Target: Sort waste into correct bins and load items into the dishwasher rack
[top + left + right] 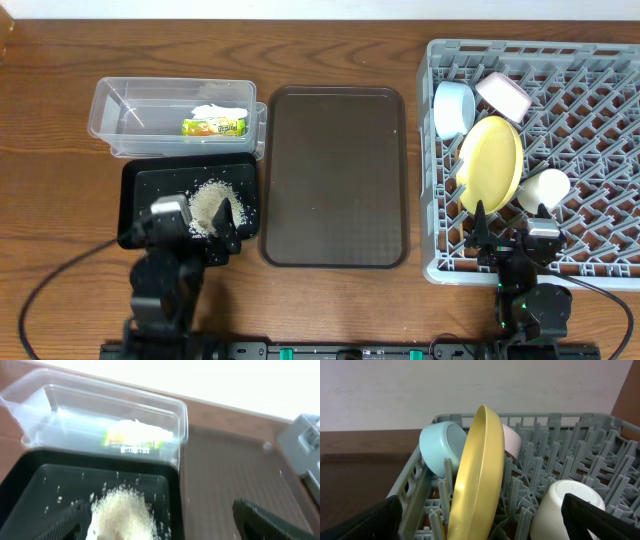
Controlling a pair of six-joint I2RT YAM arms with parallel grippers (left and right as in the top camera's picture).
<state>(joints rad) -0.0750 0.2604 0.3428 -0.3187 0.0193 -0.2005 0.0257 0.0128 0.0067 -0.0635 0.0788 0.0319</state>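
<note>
The wrapper lies in the clear tub; in the left wrist view the wrapper shows through the tub wall. The rice heap sits in the black tray. My left gripper is open and empty over the tray's near edge. The grey rack holds the yellow plate on edge, the light blue bowl, the pale pink bowl and the cup. My right gripper is open at the rack's front wall. The chopsticks are out of view.
The brown serving tray lies between the black tray and the rack. A few loose rice grains are scattered on the black tray floor. The rack's corner shows at the right of the left wrist view.
</note>
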